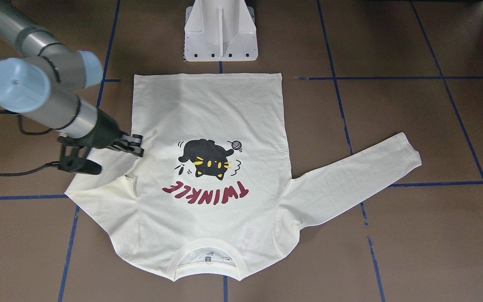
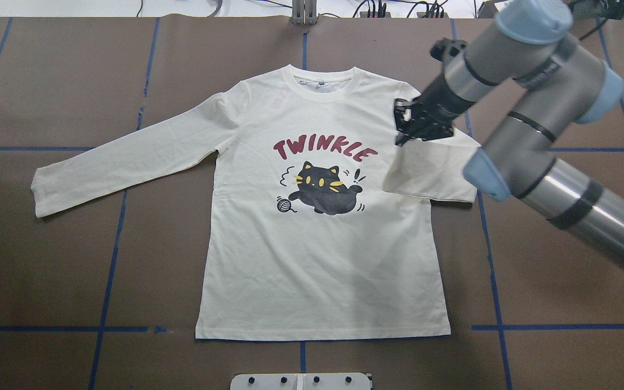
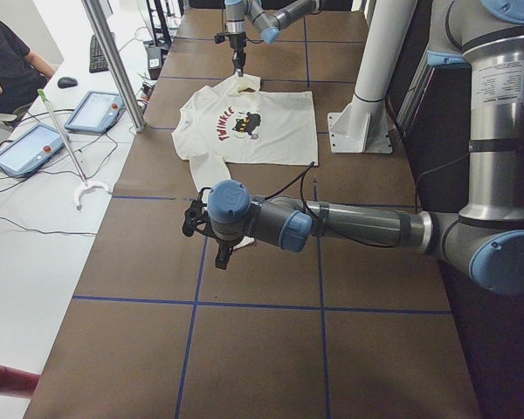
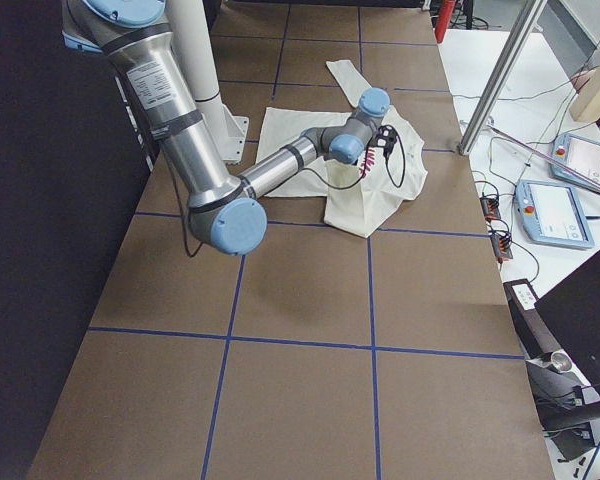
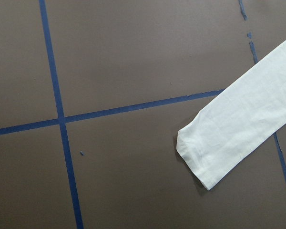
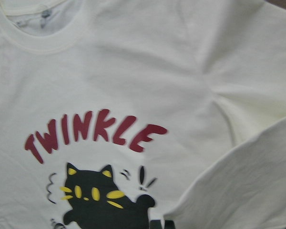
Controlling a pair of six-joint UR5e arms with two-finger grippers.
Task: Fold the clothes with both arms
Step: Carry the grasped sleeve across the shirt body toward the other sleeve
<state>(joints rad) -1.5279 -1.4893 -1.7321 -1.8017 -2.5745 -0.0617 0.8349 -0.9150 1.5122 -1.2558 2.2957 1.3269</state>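
**Item:** cream-white long-sleeved cotton T-shirt (image 2: 323, 271), lying flat and print-up on the brown desk (image 2: 561, 271), which is gridded with blue tape lines (image 2: 110, 254).

**Landmark:** the shirt's black cat print (image 2: 323, 189).

**Right sleeve** (image 2: 431, 173): doubled over toward the cat print, its end raised and pinched between the right fingers (image 2: 403, 135), near the print on the robot's right.

**Left sleeve** (image 2: 128, 157): flat, its long axis running outward from the cat print to the robot's left and slanting slightly hemward.

**Left fingers** (image 3: 195, 223): past that sleeve's cuff (image 5: 205, 152), well apart from the print. They are spread wide.

**Judgement:** the left arm is the nearer one to the flat sleeve, and the cuff lies print-ward of its fingers.
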